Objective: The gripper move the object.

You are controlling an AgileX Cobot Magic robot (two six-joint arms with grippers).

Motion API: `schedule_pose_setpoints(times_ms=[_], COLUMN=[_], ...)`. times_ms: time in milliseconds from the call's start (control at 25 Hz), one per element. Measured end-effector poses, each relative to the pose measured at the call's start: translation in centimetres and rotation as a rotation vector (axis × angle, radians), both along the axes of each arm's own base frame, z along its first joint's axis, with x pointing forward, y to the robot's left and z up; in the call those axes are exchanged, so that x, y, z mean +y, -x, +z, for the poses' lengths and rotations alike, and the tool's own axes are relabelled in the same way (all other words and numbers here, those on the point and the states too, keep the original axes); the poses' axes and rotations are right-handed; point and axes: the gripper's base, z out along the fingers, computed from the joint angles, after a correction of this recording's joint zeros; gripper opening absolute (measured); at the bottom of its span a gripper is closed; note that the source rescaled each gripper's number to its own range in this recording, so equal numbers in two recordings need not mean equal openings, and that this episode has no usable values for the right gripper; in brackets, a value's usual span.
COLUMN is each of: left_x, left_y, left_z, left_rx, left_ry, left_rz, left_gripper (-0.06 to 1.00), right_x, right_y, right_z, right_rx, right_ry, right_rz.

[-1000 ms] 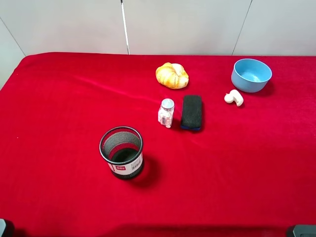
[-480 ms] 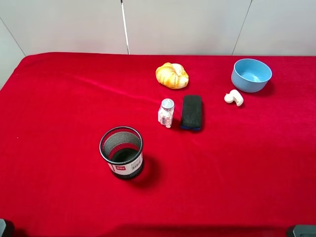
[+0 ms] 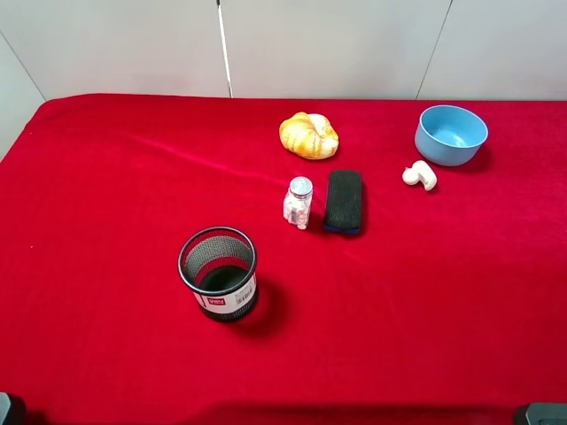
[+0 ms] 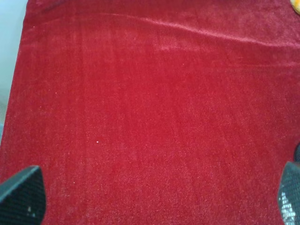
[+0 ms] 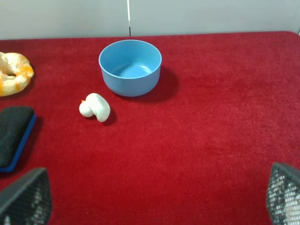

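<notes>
Pill bottle (image 3: 298,202) stands upright near mid-bench, silver cap on top, white pills visible thru the clear wall. Nothing is gripping it. Taking that bottle as the landmark: black eraser block (image 3: 343,201) lies just beside it on the right-arm side, a narrow strip of red cloth between the two, not touching. Bread roll (image 3: 308,135) sits beyond the bottle toward the back wall, near but apart. Blue bowl (image 3: 451,134) is well apart from the bottle, far toward the back on the right-arm side, w/ the small white curved piece (image 3: 420,175) just beside the bowl, between bowl and eraser. Black mesh cup (image 3: 219,273) stands upright, well apart from the bottle, toward the front and on the left-arm side, white label on its lower wall.

Bench (image 3: 106,195) is covered in red cloth, a faint crease running across it behind the bottle.

Left end effector (image 4: 150,201): fingertips show only at the two lower corners of its wrist view, spread wide apart, bare cloth between them, holding nothing. Right end effector (image 5: 154,199): same story, mesh-patterned fingertips at the two corners, wide apart, empty; bowl (image 5: 130,67), white piece (image 5: 95,107) and eraser edge (image 5: 14,136) lie ahead of it. Bottle not seen in either wrist view.
</notes>
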Motion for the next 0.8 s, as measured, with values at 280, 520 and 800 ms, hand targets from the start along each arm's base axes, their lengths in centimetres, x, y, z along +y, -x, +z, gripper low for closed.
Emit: schedule_pose_setpoints(times_ms=[280,520,800], left_x=[0.02,0.02,0.02], left_y=[0.00,0.00,0.00], left_z=[0.00,0.00,0.00], left_rx=[0.000,0.000,0.000], left_ry=[-0.002,-0.002,-0.002], left_rz=[0.001,0.001,0.001], left_gripper=[1.00,1.00,1.00], right_x=[0.02,0.02,0.02], right_y=[0.00,0.00,0.00], right_z=[-0.01,-0.01,-0.01], right_rx=[0.001,0.001,0.001], right_ry=[-0.002,-0.002,-0.002], right_rz=[0.001,0.001,0.001])
